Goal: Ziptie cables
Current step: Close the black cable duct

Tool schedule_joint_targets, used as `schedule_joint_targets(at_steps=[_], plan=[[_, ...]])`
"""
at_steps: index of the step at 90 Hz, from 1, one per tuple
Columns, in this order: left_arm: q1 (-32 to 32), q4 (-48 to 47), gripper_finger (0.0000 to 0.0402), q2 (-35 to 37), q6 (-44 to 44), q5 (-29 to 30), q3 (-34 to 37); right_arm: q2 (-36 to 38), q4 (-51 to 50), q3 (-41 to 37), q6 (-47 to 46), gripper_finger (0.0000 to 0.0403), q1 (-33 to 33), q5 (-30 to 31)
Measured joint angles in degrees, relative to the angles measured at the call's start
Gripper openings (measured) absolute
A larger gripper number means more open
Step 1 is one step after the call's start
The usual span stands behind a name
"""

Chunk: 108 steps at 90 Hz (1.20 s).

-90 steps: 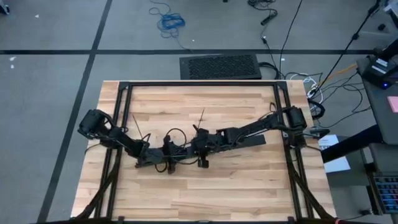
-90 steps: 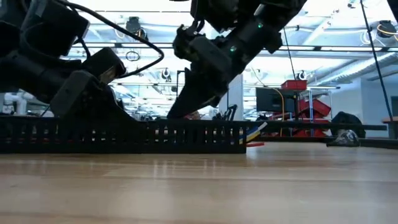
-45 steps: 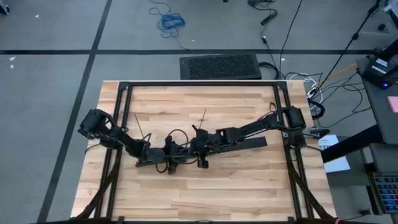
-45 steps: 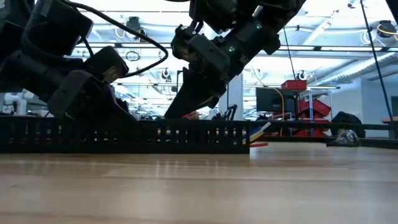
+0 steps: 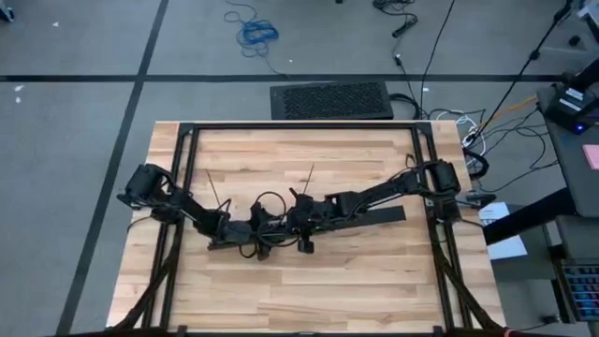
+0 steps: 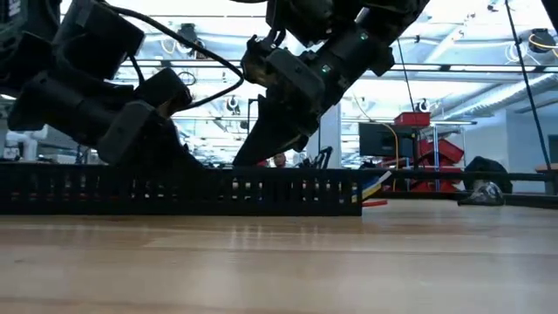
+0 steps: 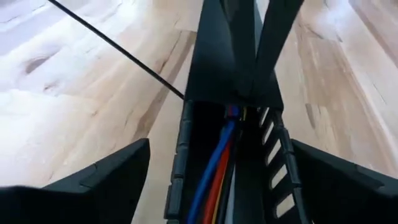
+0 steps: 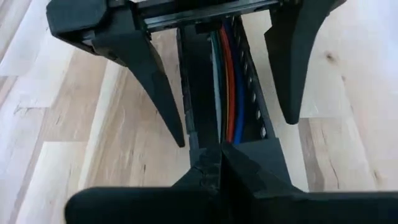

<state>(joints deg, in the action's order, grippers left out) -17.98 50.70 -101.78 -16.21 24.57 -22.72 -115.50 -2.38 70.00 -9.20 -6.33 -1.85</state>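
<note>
A long black slotted bar (image 5: pixel 384 214) (image 6: pixel 174 192) lies across the middle of the table. The cables (image 7: pixel 214 168) (image 8: pixel 227 81) run inside its channel, and their coloured ends (image 6: pixel 373 185) stick out at its right end. Two thin dark zipties (image 5: pixel 213 187) (image 5: pixel 310 175) stand up from the bar; one tail (image 7: pixel 118 53) shows slanting in the left wrist view. My left gripper (image 5: pixel 255 234) (image 7: pixel 219 144) is open, with one finger on each side of the bar. My right gripper (image 5: pixel 288 225) (image 8: pixel 221 158) is shut, its tips down in the channel. My left gripper's fingers (image 8: pixel 155 87) stand close along the bar's two outer walls; I cannot tell whether they touch them. My right gripper's shut fingertips (image 7: pixel 242 93) come slanting down from the table's right onto the cables (image 8: pixel 225 140) in the channel. The fingers hide whether they pinch anything.
A black metal frame (image 5: pixel 299 126) borders the tabletop. Bare wood lies on the near side of the bar (image 5: pixel 309 290) and on the far side (image 5: pixel 309 150). On the floor beyond the table are a dark mat (image 5: pixel 332 100) and a blue cable coil (image 5: pixel 255 33).
My left gripper has moved toward the table's right edge along the bar, nearer my right gripper. The bar, with its cables and the standing zipties, has slid a little toward the table's right edge. It stays flat on the table.
</note>
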Motion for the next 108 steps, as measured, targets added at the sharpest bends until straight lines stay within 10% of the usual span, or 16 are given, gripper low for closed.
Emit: schedule_joint_targets(at_steps=[48, 108], plan=[[-0.44, -19.99, 0.0363, 14.44, -0.39, 0.46, -1.87, -0.11, 1.51, -0.02, -0.26, 0.0000, 0.01, 0.20], [-0.46, -17.83, 0.0314, 0.48, -1.21, -0.95, -7.98, 0.24, 1.26, -0.04, 0.06, 0.0000, 0.35, 0.00]])
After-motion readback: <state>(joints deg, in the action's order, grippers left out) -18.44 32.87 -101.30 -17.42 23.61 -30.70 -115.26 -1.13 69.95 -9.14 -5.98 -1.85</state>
